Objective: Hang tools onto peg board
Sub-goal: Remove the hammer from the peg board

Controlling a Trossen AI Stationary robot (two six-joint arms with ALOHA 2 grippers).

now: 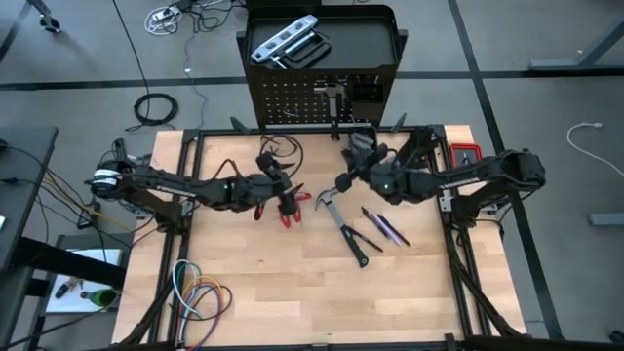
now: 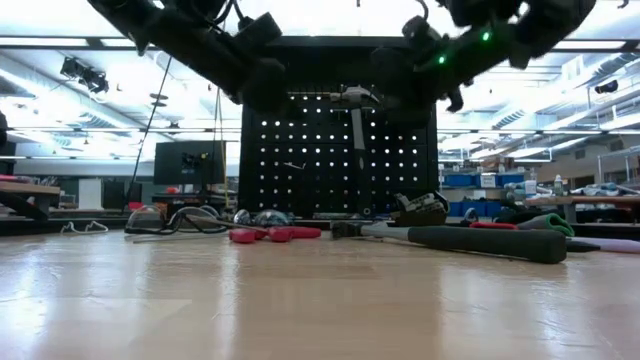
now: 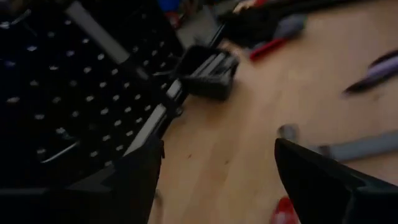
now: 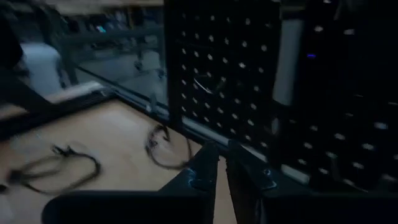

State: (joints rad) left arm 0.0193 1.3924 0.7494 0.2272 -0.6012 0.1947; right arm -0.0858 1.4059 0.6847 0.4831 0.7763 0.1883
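Tools scattered across the light wooden tabletop (image 1: pixel 292 292), peg board (image 1: pixel 292 102) standing upright at twelve o'clock. Over at eight o'clock, coloured cables (image 1: pixel 200 295) coiled near the front edge. Left gripper (image 1: pixel 290 191) hovering above the red-handled pliers (image 1: pixel 290 213), fingers (image 3: pixel 323 180) spread wide, nothing between them. Pliers lying flat just left of centre. Up on the board, a hammer (image 2: pixel 355 130) hanging by its head, handle straight down. Silver level (image 1: pixel 283 39) resting in the black tray (image 1: pixel 375 44) on top of the stand. Just right of centre, another hammer (image 1: pixel 343 226) flat on the wood, head toward the board, handle toward five o'clock. Beside it at three o'clock, dark and purple thin pens (image 1: pixel 385 229) lying side by side. Right gripper (image 1: pixel 343 182) close in front of the board near one o'clock, fingers (image 4: pixel 208 168) drawn almost together with only a narrow slit, gripping nothing.
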